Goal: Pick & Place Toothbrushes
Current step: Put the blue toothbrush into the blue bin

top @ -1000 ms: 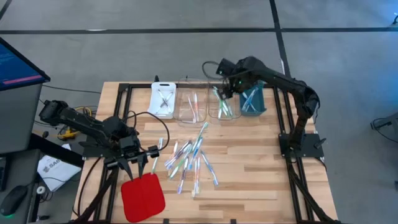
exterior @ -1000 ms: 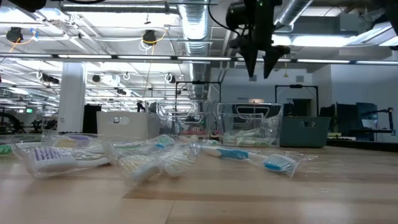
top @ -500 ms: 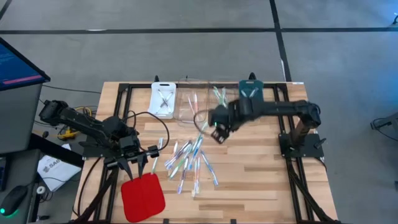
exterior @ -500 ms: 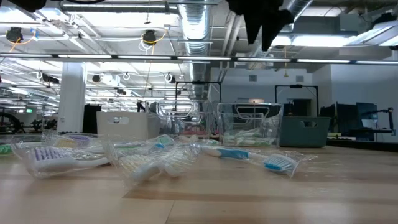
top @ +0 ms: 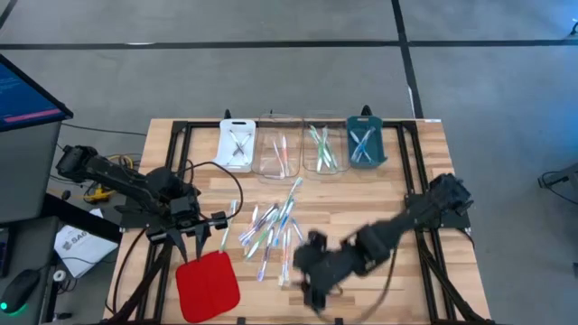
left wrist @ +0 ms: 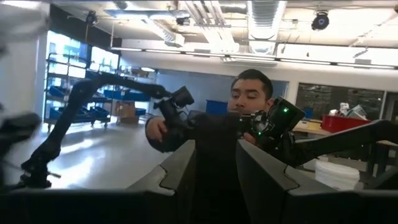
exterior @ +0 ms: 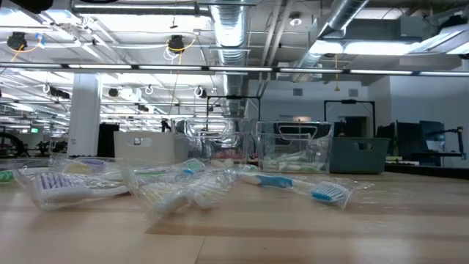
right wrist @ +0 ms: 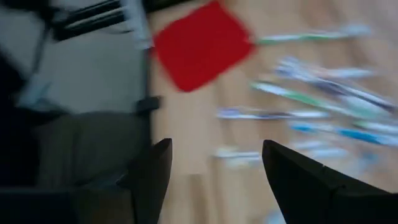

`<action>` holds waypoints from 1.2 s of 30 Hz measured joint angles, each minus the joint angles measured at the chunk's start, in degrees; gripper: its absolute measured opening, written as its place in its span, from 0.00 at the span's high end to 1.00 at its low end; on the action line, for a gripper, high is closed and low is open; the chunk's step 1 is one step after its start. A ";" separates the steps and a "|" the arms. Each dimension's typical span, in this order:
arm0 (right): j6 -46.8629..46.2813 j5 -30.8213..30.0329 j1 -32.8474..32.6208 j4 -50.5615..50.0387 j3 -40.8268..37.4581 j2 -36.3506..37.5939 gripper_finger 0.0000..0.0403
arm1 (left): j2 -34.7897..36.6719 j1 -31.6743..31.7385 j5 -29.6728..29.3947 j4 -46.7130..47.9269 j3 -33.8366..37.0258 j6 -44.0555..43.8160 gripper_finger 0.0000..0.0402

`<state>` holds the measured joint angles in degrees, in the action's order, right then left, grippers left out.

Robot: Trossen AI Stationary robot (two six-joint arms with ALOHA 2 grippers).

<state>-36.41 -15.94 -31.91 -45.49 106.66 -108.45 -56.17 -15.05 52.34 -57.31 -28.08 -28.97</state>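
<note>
The right gripper (top: 307, 275) has its jaws wide open with nothing between them, and it is moving high over the front part of the desk (top: 379, 208), just beside the front end of the pile of toothbrushes (top: 275, 230). The pile lies loose in the middle of the desk, and a few more brushes already sit in the small trays (top: 321, 149) at the back. It looks like the arm is between trips and is about to pick one more brush. Next it needs to line its jaws up over a single brush, come down and close on it. The left gripper (top: 194, 236) waits by the red pad (top: 207, 285), jaws partly open and holding nothing. The right arm is blurry from above, and its own camera is smeared, so which brush it aims at is hard to tell. The low camera shows no arm at all.
</note>
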 joint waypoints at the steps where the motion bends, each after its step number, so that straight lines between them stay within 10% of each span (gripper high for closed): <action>1: 0.76 -0.19 -1.10 2.97 -0.01 -1.00 0.39 | 0.30 0.00 0.08 -0.14 0.00 0.04 0.73; 12: 9.72 4.75 -3.18 22.03 -0.04 -7.74 0.39 | 2.20 -2.81 -0.07 -0.27 -0.02 1.81 0.73; 23: -23.10 -9.70 5.62 -14.55 -0.01 -10.90 0.39 | 2.87 -5.32 1.53 -0.24 -0.02 1.74 0.73; 36: -18.48 -3.57 7.40 -14.79 -0.08 -19.56 0.51 | 4.43 -6.82 1.54 -0.35 -0.02 3.15 0.73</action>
<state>-54.89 -19.50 -24.51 -60.28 106.59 -128.01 -51.75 -21.87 53.88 -57.67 -28.10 -25.82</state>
